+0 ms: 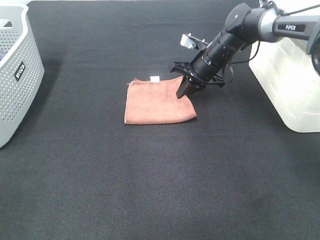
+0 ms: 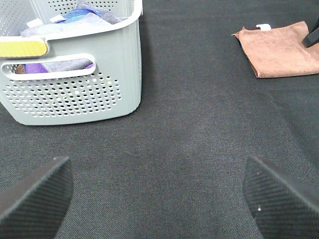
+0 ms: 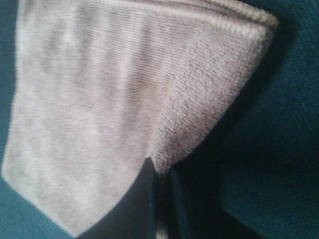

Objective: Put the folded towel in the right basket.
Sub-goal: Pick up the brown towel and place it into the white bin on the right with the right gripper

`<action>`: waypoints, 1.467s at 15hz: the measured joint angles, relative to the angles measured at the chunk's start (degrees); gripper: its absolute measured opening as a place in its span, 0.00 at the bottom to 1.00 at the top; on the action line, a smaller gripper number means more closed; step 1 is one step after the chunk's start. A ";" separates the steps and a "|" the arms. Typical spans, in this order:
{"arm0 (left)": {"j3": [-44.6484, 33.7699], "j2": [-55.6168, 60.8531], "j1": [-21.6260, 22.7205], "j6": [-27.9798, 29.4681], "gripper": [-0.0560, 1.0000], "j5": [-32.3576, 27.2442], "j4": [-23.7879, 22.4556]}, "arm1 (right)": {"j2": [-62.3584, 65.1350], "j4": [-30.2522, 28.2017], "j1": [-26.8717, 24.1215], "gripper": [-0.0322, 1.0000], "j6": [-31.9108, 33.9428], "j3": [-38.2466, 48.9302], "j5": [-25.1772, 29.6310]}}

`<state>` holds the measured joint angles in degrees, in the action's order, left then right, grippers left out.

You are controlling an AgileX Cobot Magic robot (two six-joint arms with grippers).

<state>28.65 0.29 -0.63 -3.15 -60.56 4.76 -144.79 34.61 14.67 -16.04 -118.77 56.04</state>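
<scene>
black cloth table, brown towel, grey basket, white basket

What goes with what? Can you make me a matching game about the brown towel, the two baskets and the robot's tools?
Things:
1. folded brown cloth towel
2. grey plastic basket with holes
3. white plastic basket
4. black left tool

States:
A. open wide, holding nothing
B. has coloured cloths inside
C. pinched at one edge by the black right tool
D. stands at the right side of the high view, inside hidden

Pairs: 1-C, 2-B, 3-D, 4-A
</scene>
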 joint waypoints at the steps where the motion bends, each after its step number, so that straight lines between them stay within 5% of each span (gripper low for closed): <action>1: 0.00 0.00 0.00 0.00 0.88 0.00 0.00 | 0.00 0.06 0.00 0.04 0.00 -1.03 1.03; 12: 0.00 0.00 0.00 0.00 0.88 0.00 0.00 | 13.12 -3.55 0.00 0.04 0.06 -11.75 12.78; 19: 0.00 0.00 0.00 0.00 0.88 0.00 0.00 | 25.21 -25.84 -0.52 0.04 7.10 -17.13 13.64; 22: 0.00 0.00 0.00 0.00 0.88 0.00 0.00 | 27.33 -27.27 -3.04 0.04 7.68 -17.13 13.64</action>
<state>28.65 0.29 -0.63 -3.15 -60.56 4.76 -117.46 7.33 11.63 -8.37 -135.91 69.67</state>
